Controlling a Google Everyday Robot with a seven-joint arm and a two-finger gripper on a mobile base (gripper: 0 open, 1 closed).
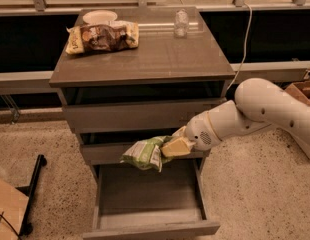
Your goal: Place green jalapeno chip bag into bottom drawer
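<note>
The green jalapeno chip bag (144, 153) is a small light-green and white wrinkly bag. It hangs in the air in front of the middle drawer, above the open bottom drawer (147, 196). My gripper (171, 148) is shut on the bag's right end, with its yellowish fingers (178, 146) around it. My white arm (255, 111) reaches in from the right. The bottom drawer is pulled out and its wide box interior shows nothing inside.
A brown-and-yellow chip bag (102, 37), a white bowl (99, 17) and a clear bottle (181, 23) stand on the cabinet top (145, 59). A cardboard box (301, 91) is at the right, another (7, 206) at the lower left beside a black stand (32, 194).
</note>
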